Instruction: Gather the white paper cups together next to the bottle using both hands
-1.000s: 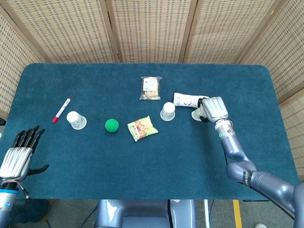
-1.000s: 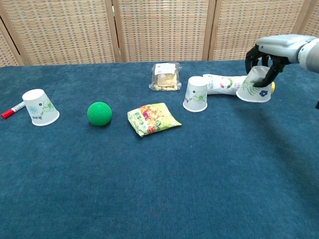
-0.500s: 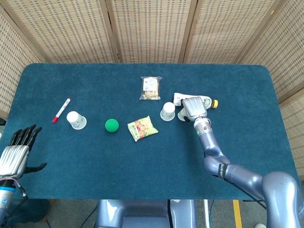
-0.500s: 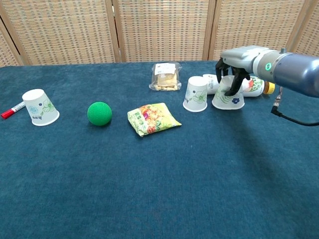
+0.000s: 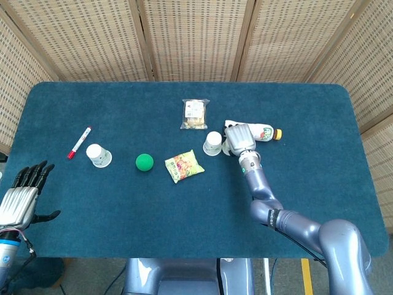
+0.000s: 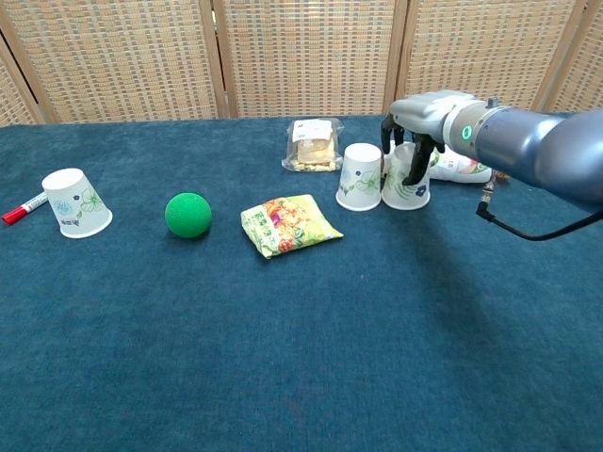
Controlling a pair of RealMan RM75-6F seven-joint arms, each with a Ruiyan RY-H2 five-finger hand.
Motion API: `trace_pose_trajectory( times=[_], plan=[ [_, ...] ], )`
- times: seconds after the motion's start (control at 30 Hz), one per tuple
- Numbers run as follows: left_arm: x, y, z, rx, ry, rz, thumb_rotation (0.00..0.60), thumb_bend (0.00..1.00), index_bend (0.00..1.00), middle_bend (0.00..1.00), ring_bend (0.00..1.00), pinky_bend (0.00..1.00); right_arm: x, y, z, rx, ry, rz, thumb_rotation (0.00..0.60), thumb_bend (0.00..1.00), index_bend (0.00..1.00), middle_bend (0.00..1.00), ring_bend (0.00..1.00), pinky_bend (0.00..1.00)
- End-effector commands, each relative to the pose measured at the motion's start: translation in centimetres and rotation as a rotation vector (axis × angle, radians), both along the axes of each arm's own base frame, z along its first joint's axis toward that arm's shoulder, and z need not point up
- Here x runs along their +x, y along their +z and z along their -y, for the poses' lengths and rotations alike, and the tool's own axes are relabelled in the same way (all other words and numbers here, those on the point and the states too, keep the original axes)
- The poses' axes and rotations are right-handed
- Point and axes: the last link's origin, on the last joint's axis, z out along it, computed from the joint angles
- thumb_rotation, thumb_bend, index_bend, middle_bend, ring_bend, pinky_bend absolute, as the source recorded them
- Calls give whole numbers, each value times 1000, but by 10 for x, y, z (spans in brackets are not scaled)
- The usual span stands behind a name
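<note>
Gripping seen: held cup (image 6: 407,183) clasped by right hand (image 6: 415,121), set touching second cup (image 6: 360,177), beside bottle (image 5: 265,132). Third cup (image 6: 75,202) left far off near marker (image 6: 23,209). Left hand (image 5: 22,195) held spread, empty, at table edge (image 5: 37,246).

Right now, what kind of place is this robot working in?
Probably a lab or demo setup, not a home. A table covered in blue cloth stands before woven folding screens, and unrelated items, paper cups, a green ball and snack packets, are laid out like test props.
</note>
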Motion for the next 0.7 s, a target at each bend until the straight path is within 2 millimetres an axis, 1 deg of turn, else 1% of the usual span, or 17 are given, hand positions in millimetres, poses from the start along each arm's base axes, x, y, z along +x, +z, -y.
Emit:
trace_pose_trajectory(
  times=[0.03, 0.1, 0.2, 0.23, 0.27, 0.33, 0.47, 0.5, 0.53, 0.57, 0.67, 0.7],
  plan=[
    [0, 0, 0, 1, 0, 2, 600, 0, 0, 0, 0, 0, -2, -1, -1, 20, -34, -14, 600, 27, 13, 24, 27, 231],
    [0, 0, 0, 1, -2, 4, 600, 0, 0, 0, 0, 0, -1, 1, -2, 19, -42, -18, 600, 16, 0, 0, 0, 193],
    [1, 0, 1, -1, -5, 7, 600, 0, 0, 0, 0, 0, 2, 8, -6, 4, -39, 0, 600, 16, 0, 0, 0, 191],
    [1, 1, 1, 0, -7, 9, 600, 0, 0, 0, 0, 0, 3, 14, -8, -3, -32, 10, 600, 16, 0, 0, 0, 191],
    [2, 1, 2, 0, -11, 13, 600, 0, 0, 0, 0, 0, 6, 24, -14, -19, -11, 20, 600, 16, 0, 0, 0, 191],
    [2, 2, 4, 2, -16, 17, 600, 0, 0, 0, 0, 0, 6, 38, -26, -24, 8, 30, 600, 15, 0, 0, 0, 191],
    [2, 3, 5, 3, -25, 19, 600, 0, 0, 0, 0, 0, 3, 70, -50, -53, 52, 35, 600, 16, 0, 0, 0, 184],
    [2, 2, 5, 1, -26, 18, 600, 0, 0, 0, 0, 0, -1, 78, -57, -62, 65, 38, 600, 16, 0, 0, 0, 176],
    [2, 1, 5, -6, -29, 13, 600, 0, 0, 0, 0, 0, -9, 93, -67, -87, 92, 42, 600, 16, 0, 0, 0, 164],
    [2, 1, 5, -7, -29, 13, 600, 0, 0, 0, 0, 0, -13, 99, -73, -90, 108, 46, 600, 15, 0, 0, 0, 156],
    [3, 1, 2, -6, -45, 12, 600, 0, 0, 0, 0, 0, -41, 125, -97, -115, 192, 50, 600, 6, 0, 0, 0, 98],
    [3, 2, 0, -1, -54, 8, 600, 0, 0, 0, 0, 0, -54, 131, -104, -111, 206, 35, 600, 2, 0, 0, 0, 59]
  ],
)
